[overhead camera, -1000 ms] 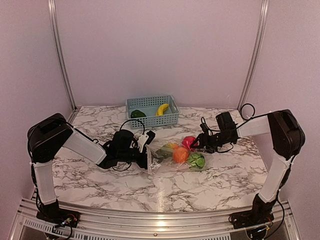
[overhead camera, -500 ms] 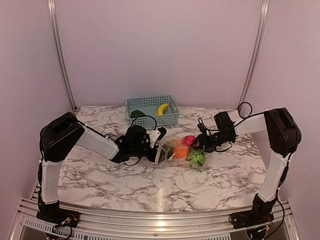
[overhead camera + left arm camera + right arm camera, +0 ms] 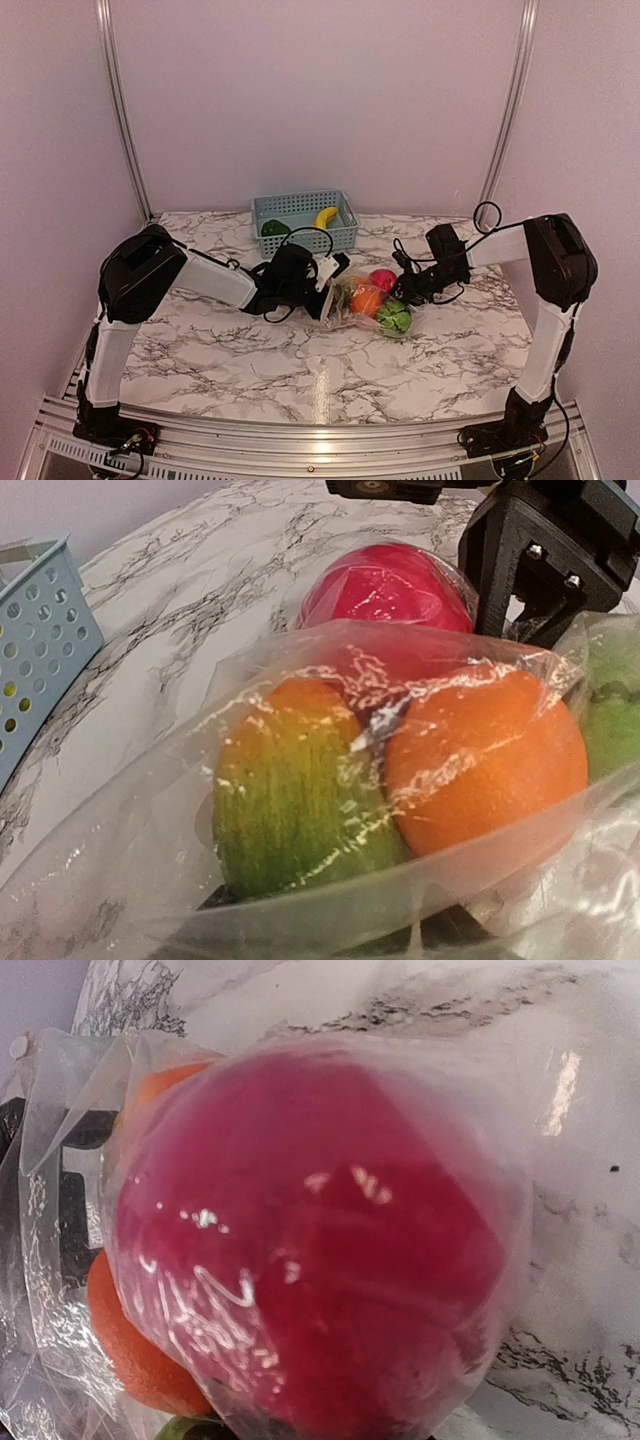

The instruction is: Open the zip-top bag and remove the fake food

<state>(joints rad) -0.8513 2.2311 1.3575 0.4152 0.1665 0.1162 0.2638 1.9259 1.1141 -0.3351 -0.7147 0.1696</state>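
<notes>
Top external view: left gripper (image 3: 330, 284) is at the zip-top bag's (image 3: 352, 312) left end, just in front of the blue basket (image 3: 300, 240). Fake food (image 3: 366, 302) is bunched inside, and the right gripper (image 3: 405, 291) is against its right end. Fingers on the left are partly open; finger spread on the right can't be told.
</notes>
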